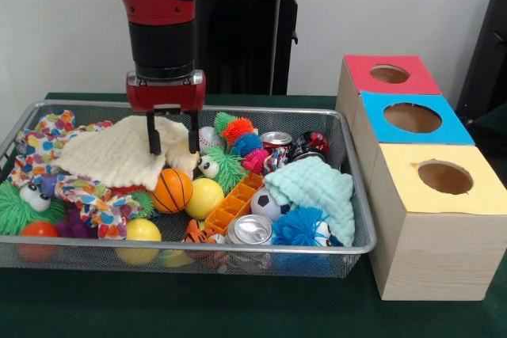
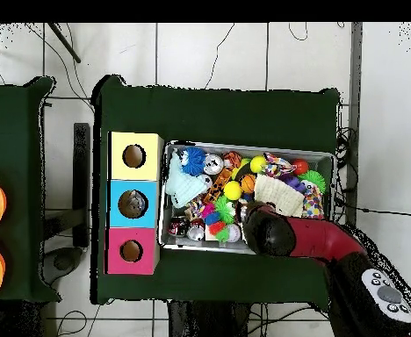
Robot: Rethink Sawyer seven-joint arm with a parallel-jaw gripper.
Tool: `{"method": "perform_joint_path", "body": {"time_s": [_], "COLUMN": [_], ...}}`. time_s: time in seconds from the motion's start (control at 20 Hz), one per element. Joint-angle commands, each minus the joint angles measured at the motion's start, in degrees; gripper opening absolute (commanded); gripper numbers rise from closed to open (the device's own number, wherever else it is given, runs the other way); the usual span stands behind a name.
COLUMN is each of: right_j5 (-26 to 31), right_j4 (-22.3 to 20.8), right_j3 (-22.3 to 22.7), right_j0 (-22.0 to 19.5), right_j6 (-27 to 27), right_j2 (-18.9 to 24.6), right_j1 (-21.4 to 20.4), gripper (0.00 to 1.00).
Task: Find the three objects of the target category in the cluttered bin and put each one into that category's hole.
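The bin [image 1: 238,110] is a silver wire-mesh basket full of toys, balls, cans and cloths; it also shows in the overhead view [image 2: 244,146]. My gripper [image 1: 173,143] hangs straight down over the bin's far middle. It is open, and its two black fingers [image 1: 154,138] reach the right part of a cream cloth [image 1: 111,154]. Nothing is held. An orange basketball [image 1: 172,190], a yellow ball [image 1: 204,197], a soccer ball [image 1: 268,205] and a baseball [image 1: 210,138] lie near it. In the overhead view the red arm [image 2: 275,233] covers the gripper.
Three wooden boxes with round holes stand right of the bin: red top [image 1: 388,75], blue top [image 1: 412,119], yellow top [image 1: 444,178]. In the bin also lie a mint cloth [image 1: 317,191], a patterned cloth [image 1: 47,136], two cans [image 1: 250,231] and spiky toys [image 1: 301,227].
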Motion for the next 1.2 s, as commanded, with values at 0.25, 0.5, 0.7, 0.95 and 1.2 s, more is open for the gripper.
{"method": "perform_joint_path", "body": {"time_s": [0.25,0.5,0.7,0.95,1.2], "right_j5": [-8.25,-6.42,-6.79,-5.69,-6.40], "right_j4": [-3.75,-2.53,-2.89,-2.40,-1.94], "right_j3": [3.34,4.76,4.99,3.96,4.71], "right_j0": [2.23,2.21,2.25,4.01,4.37], "right_j6": [8.15,7.08,6.40,6.83,7.09], "right_j2": [-4.49,-4.54,-4.89,-6.51,-6.64], "right_j1": [5.11,2.58,2.02,2.19,1.84], "gripper": [1.00,1.00,0.00,0.00,0.00]}}
